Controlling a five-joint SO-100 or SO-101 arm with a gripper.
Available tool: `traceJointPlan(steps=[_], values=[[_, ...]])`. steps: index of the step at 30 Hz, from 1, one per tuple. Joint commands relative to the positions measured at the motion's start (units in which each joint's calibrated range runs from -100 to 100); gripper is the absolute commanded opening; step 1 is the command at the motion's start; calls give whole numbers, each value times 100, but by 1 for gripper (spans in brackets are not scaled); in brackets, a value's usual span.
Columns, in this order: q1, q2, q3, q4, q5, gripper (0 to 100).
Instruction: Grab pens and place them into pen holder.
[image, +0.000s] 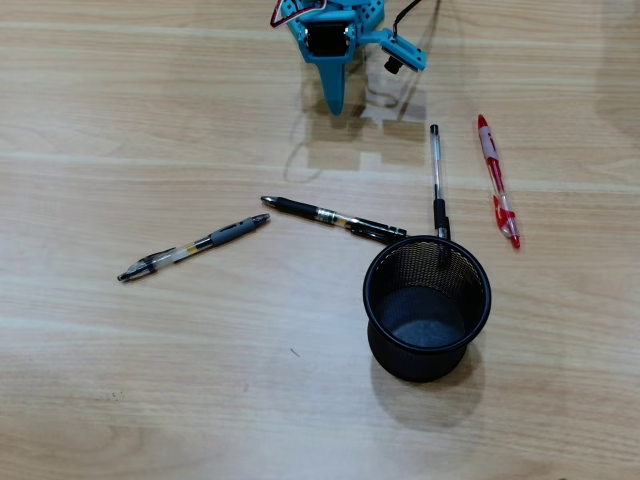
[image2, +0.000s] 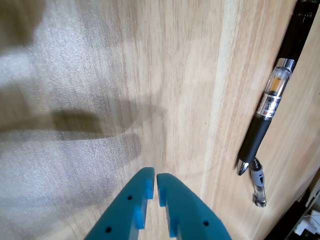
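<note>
I see a light wood-grain table (image: 150, 380), smooth satin sheen; pen holder (image: 427, 300) matt black wire mesh; gripper (image2: 152, 184) matt teal plastic; black pen (image2: 270, 107) glossy plastic.

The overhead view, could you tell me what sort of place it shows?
Probably a desk or office worktop: a wood-grain table, loose pens and a mesh pen holder.

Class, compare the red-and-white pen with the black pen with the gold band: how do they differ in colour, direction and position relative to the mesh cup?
The red-and-white pen is bright red and white; the black pen is dark with a gold band. In the overhead view, the red-and-white pen runs nearly top to bottom, the black pen nearly sideways. The red-and-white pen lies clear of the cup; the black pen's end reaches the cup's rim. Both lie flat on the table.
</note>
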Motion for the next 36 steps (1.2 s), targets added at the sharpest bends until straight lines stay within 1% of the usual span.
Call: traceJointPlan(steps=[1, 15, 20, 24, 26, 29, 31, 32, 34, 36], values=[[61, -34, -20, -52, -11, 2], [71, -34, -38, -52, -27, 2], [71, 68, -446, -61, -63, 2], [71, 798, -1269, -61, -294, 2], [52, 1656, -2011, -61, -320, 2], [-3, 2395, -2744, -61, -351, 2], [-30, 2811, -3161, -43, -540, 2], [-195, 3168, -3514, 12, -765, 2], [-368, 3482, -3821, 12, -1048, 2], [-588, 3745, -4038, 12, -1451, 2]])
